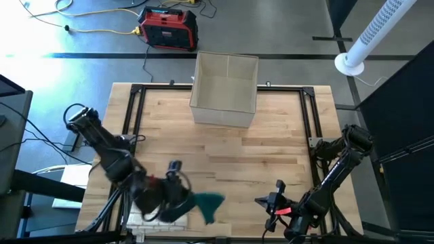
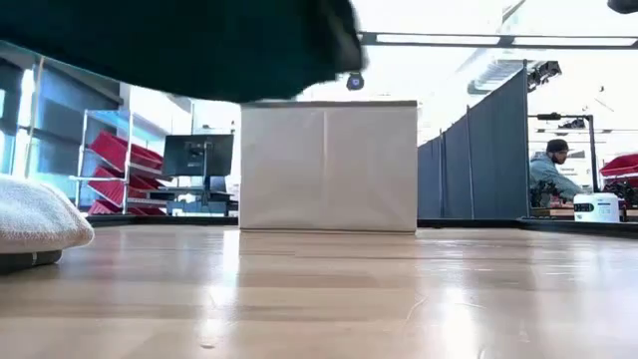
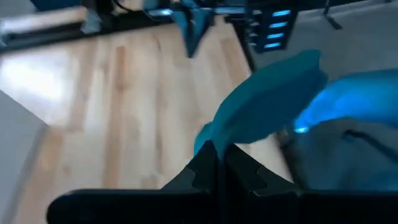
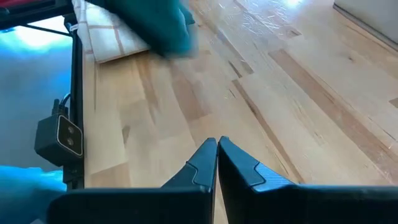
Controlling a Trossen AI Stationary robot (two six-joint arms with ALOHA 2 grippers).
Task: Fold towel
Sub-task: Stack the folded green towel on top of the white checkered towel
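The left gripper, jaws clenched on a teal cloth towel, holds it above the wooden table; the right gripper waits, jaws closed empty.

Grey floor is showing across the top of the high view, with daylight glaring at the upper left. A red and black case is sitting at upper centre beside a yellow cable. A white perforated column is standing at the upper right. In the low view, shelving with red bins and a dark monitor are occupying the left, grey partitions are standing at right, ceiling strip lights are glowing, and a person is sitting at far right.
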